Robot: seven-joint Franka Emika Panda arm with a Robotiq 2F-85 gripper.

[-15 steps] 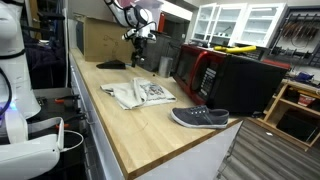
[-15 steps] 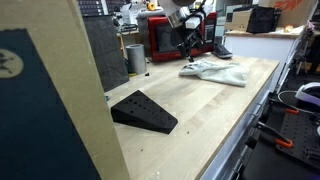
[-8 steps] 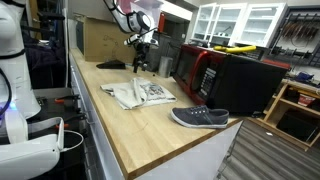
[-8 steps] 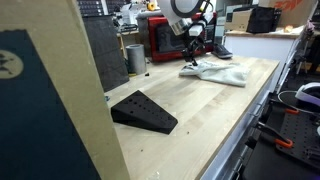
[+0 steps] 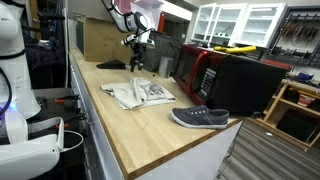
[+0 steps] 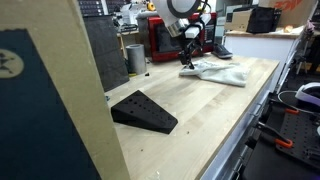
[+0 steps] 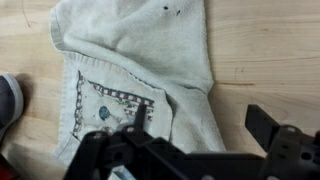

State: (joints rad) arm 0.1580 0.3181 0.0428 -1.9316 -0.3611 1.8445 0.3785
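Currently the gripper (image 6: 188, 56) hangs released, jaws wide, above the cloth (image 5: 140, 93) lying crumpled on the tabletop (image 5: 120, 128). Descend vertically; centre the jaws over a raised fold before clenching.

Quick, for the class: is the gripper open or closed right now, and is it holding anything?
Gripper: open, holding nothing, hovering over the pale cloth.

This looks like a robotics lab or workshop: a long wooden workbench (image 5: 120, 115) crosses the frame, glass-fronted white cabinets (image 5: 240, 20) and what may be a tool pegboard (image 5: 300, 35) fill the upper right, and a white robot (image 5: 14, 60) stands at far left.
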